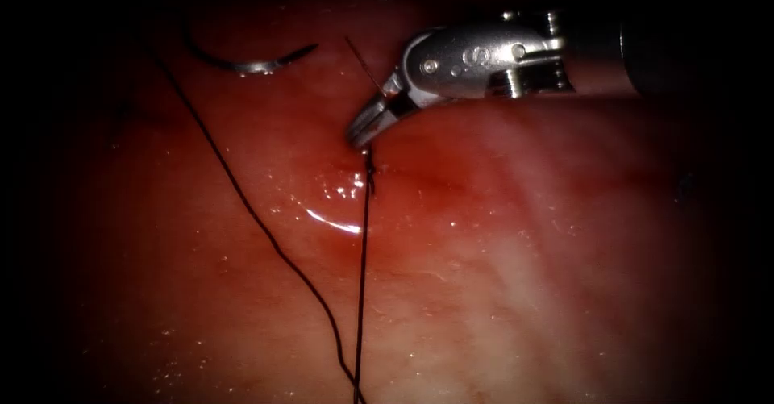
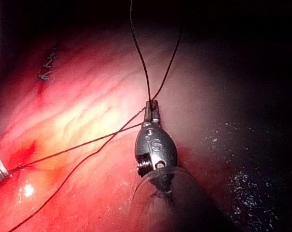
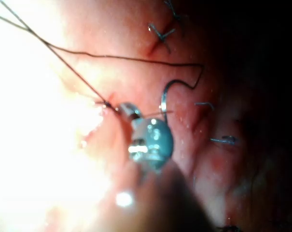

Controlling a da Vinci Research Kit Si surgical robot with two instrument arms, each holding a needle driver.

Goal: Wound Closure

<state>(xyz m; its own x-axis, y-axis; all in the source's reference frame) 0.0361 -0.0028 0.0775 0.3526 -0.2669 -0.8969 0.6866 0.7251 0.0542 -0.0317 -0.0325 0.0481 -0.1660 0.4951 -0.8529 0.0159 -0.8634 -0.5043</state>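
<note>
My right tool (image 1: 360, 134) reaches in from the upper right. Its jaws are shut on a short thread tail just above the knot (image 1: 369, 160) at the cut. The tail (image 1: 363, 61) sticks up past the jaws. From the knot one thread strand (image 1: 363, 275) runs straight down; a second strand (image 1: 242, 198) slants from the upper left. My left tool (image 2: 152, 107) is shut on the thread (image 2: 141, 58), with strands leading to the knot (image 2: 20, 166). The curved needle (image 1: 254, 65) lies free on the tissue left of the cut, held by neither tool, also seen beside the right tool (image 3: 122, 108) as needle (image 3: 163, 94).
Red fluid (image 1: 339, 182) wets the tissue (image 1: 524, 251) around the knot. Earlier stitches (image 2: 47, 65) with cut ends sit further along the cut, also seen as stitches (image 3: 160, 33).
</note>
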